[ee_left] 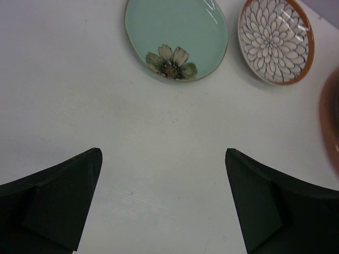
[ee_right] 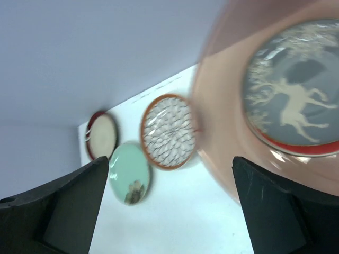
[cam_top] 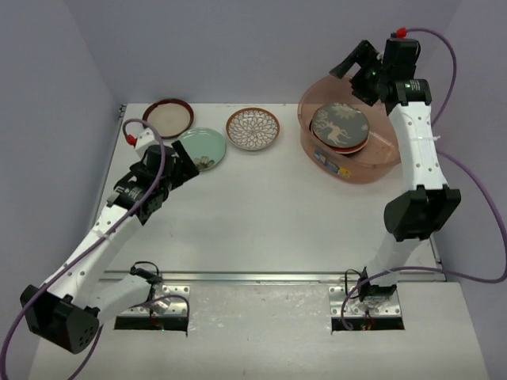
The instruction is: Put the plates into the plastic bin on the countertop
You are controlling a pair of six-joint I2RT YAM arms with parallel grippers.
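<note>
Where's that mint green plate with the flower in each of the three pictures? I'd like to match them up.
Top external: the mint plate sits upper left of centre.
Left wrist: top centre, cut off by the upper edge.
Right wrist: lower left, a little blurred.
Shared landmark: the lattice plate lies right beside it in every view.

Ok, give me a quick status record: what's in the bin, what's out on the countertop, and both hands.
bin: grey deer plate on top, red-rimmed plate under it
countertop: mint green plate, brown lattice plate, dark-rimmed cream plate
left hand: open, empty, short of the mint green plate
right hand: open, empty, above the bin
</note>
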